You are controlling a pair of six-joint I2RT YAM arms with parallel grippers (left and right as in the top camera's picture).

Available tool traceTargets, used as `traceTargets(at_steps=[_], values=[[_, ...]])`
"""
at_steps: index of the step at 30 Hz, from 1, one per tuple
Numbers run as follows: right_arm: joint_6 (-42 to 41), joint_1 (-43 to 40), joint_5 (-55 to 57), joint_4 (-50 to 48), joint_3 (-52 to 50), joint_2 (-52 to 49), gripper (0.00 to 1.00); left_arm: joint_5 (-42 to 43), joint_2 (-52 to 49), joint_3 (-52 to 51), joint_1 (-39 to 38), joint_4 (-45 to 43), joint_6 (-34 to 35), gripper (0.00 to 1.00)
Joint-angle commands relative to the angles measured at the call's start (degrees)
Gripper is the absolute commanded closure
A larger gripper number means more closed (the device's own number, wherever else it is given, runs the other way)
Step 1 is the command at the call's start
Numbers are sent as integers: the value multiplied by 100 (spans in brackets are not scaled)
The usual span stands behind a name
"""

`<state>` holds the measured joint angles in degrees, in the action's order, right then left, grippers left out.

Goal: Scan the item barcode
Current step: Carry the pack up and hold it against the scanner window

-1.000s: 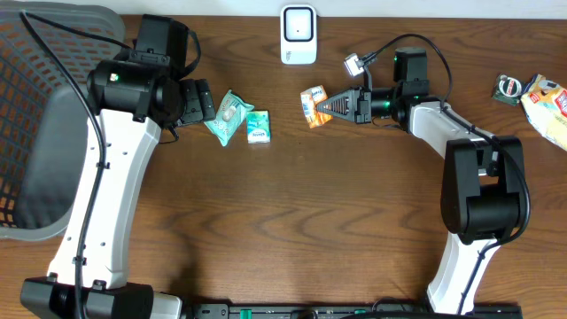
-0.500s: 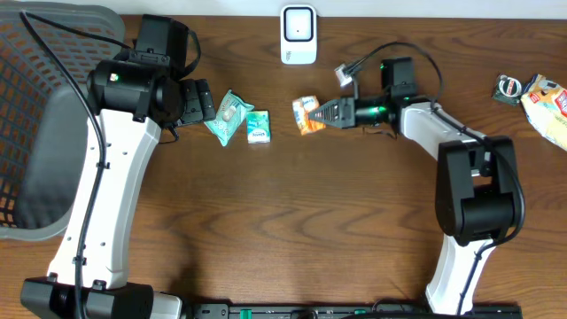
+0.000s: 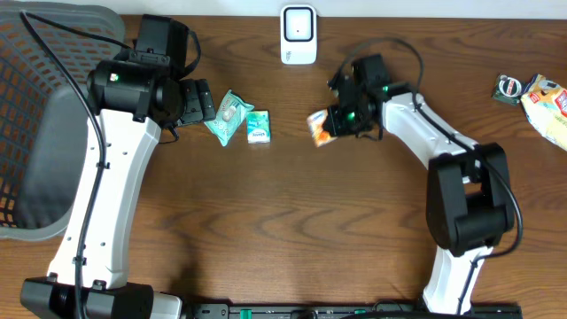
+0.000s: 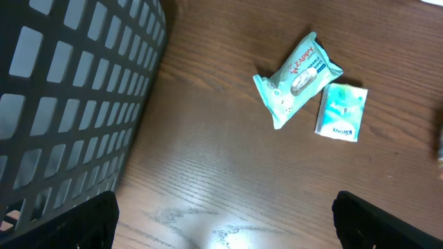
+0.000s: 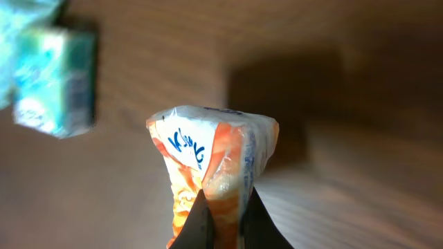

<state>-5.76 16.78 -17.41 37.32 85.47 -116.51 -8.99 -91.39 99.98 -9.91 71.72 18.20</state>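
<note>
**Dark wood surface [image 3: 292, 221]: orange packet [image 3: 319, 127] pinched in the right end effector [image 3: 341, 117], near the scanner [image 3: 299, 35]**

The right end effector's two fingers are closed together on the crimped end of the orange packet. In its wrist view the packet stands up from between the fingers, white and orange with blue lettering, and its shadow falls on the wood behind it. The white scanner stands near this end effector, toward the far edge of the surface, apart from the packet. No barcode can be made out on the packet.

The left end effector [image 3: 197, 100] has its fingers spread wide and grips nothing. Just beside it, on the side toward the right end effector, lie a teal wipes pack [image 3: 229, 115] and a small teal box [image 3: 258, 127], close together (whether they touch cannot be told). Both are flat on the wood between the two end effectors.

On the outer side of the left end effector sits a grey lattice basket [image 3: 35, 133]. Only its mesh wall and a paler grey inner panel show.

Well apart from the right end effector, at the surface's edge on its outer side, lie a dark packet [image 3: 511, 87] and a yellow bag [image 3: 549, 106].
</note>
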Motion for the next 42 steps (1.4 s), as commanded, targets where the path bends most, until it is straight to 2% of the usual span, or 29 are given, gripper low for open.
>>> traceTargets(at_steps=[1, 5, 11, 18, 22, 26, 31, 35, 42], values=[[372, 229, 2146, 125, 389, 280, 99, -70, 9, -17, 9, 9, 52, 2], [846, 461, 2898, -317, 398, 273, 99, -70, 9, -17, 9, 9, 52, 2], [1838, 708, 2931, -1687, 398, 264, 99, -70, 9, -17, 9, 9, 52, 2], [2035, 743, 2885, -2959, 481, 264, 99, -70, 9, -17, 9, 9, 52, 2], [2463, 743, 2863, -3145, 789, 199, 99, -70, 9, -17, 9, 9, 52, 2], [2817, 734, 2868, -3099, 1526, -157, 99, -70, 9, -17, 9, 9, 52, 2], [3025, 713, 2896, -2767, 2747, -994, 99, -70, 9, -17, 9, 9, 52, 3], [3698, 719, 3244, -2771, 3526, -1805, 99, -70, 9, -17, 9, 9, 52, 2], [4618, 817, 3853, -2817, 3969, -2503, 99, -70, 9, -17, 9, 9, 52, 2]])
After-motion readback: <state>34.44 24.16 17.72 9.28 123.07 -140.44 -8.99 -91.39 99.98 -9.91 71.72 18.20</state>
